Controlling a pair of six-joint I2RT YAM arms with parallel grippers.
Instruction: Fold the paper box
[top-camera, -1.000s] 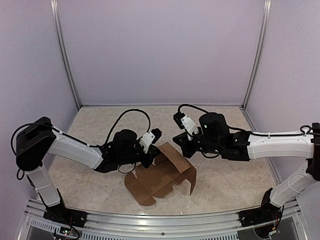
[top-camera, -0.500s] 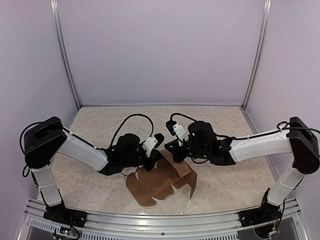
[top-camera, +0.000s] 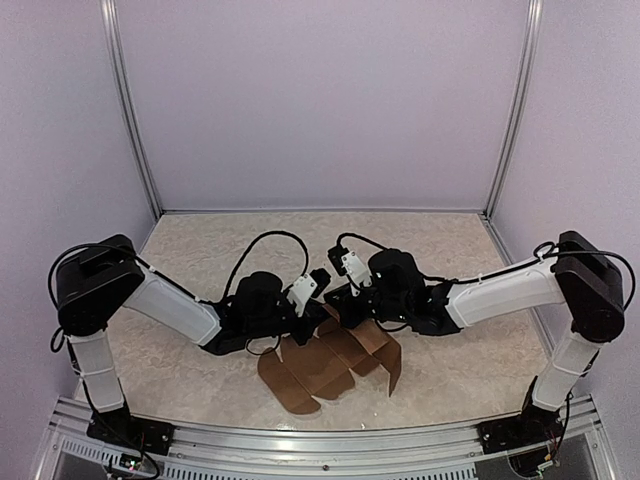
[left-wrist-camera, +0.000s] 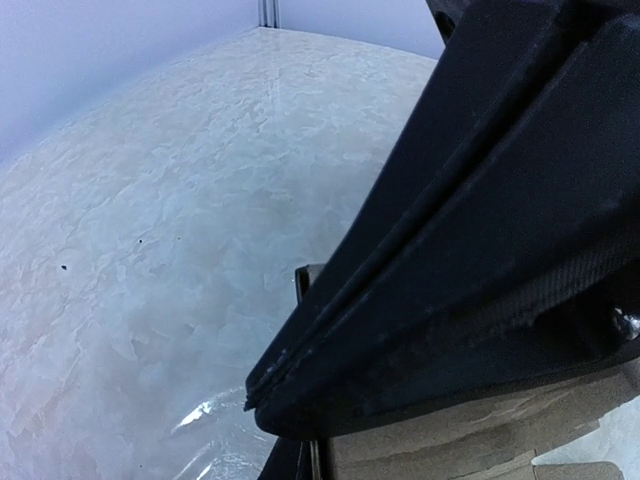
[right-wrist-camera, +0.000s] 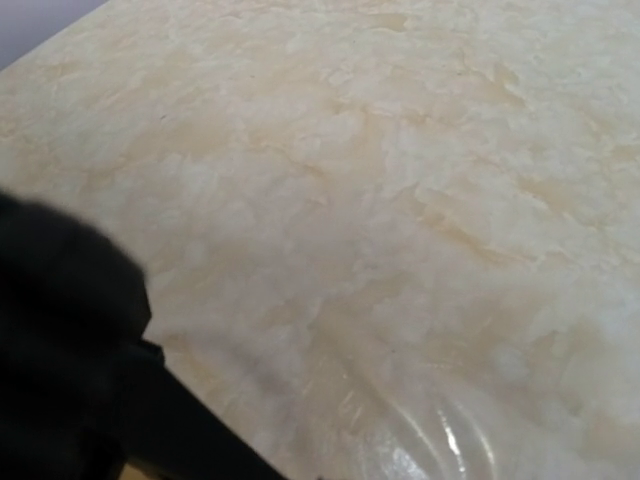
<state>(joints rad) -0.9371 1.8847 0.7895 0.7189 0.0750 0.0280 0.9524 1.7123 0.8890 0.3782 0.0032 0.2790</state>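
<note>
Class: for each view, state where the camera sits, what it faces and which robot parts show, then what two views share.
Top external: above and behind the bases, looking down on the table, the paper box, both arms, left tool and right tool.
Left wrist: low over the table; own dark fingers fill the right, the paper box below them.
Right wrist: close above bare table; own dark fingers lower left.
Top and left wrist share the paper box.

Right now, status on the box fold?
Status: right gripper shut, left gripper unclear, both at far edge of paper box. Box mostly flat, one side flap raised. Nothing else seen in the way.
</note>
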